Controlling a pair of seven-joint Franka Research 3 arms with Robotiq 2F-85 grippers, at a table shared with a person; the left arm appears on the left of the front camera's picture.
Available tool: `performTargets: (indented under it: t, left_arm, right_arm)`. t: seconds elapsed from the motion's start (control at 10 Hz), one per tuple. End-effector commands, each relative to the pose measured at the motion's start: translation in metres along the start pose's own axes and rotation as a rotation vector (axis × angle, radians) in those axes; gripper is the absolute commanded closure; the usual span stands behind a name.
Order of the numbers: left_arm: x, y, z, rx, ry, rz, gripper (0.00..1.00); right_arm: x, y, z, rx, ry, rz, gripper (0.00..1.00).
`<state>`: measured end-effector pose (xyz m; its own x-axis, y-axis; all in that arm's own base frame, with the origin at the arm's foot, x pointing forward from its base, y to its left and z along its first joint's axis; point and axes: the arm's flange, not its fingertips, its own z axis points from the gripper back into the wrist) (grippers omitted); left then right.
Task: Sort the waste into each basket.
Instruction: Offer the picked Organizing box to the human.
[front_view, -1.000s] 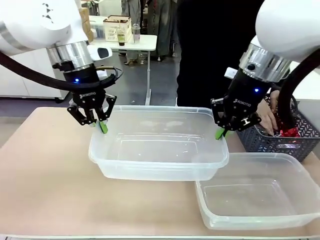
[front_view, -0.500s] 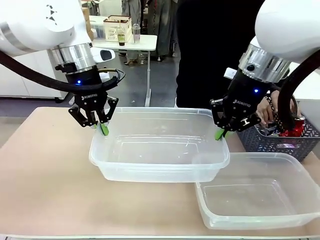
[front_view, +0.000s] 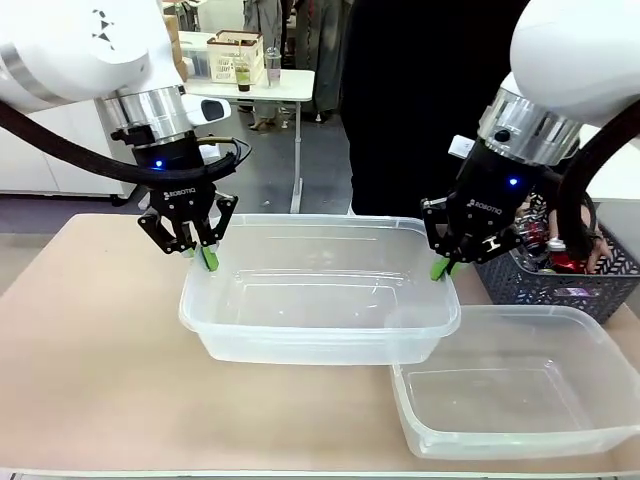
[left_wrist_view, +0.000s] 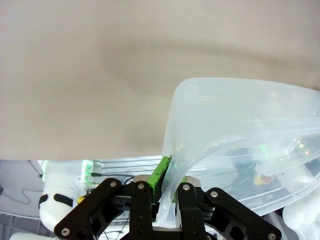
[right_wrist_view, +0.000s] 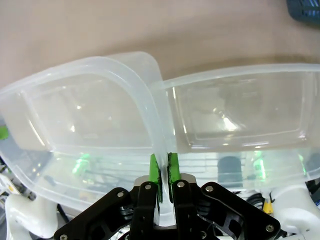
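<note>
Left hand and right hand still pinch the lifted basket, barely shifted.

Black left claw and black right claw showing green pads. Clear rectangular plastic tub and second clear tub looking colourless. Tabletop showing plain beige, lattice plastic basket dark grey.

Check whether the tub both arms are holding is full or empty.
Empty: the tub shows only a bare floor through its clear walls.
</note>
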<state>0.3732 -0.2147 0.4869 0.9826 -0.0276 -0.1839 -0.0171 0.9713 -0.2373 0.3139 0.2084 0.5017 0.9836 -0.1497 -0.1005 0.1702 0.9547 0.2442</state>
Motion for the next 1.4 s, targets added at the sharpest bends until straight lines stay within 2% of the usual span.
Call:
performTargets:
  t: [0.0, 1.3]
  left_arm:
    - [0.0006, 0.0045, 0.0081, -0.007, -0.005, 0.012, 0.94]
    - [0.0006, 0.0045, 0.0081, -0.007, -0.005, 0.012, 0.94]
  right_arm:
    - [0.0021, -0.0017, 0.0010, 0.005, 0.005, -0.006, 0.92]
    - [0.0021, -0.0017, 0.0010, 0.005, 0.005, -0.006, 0.92]
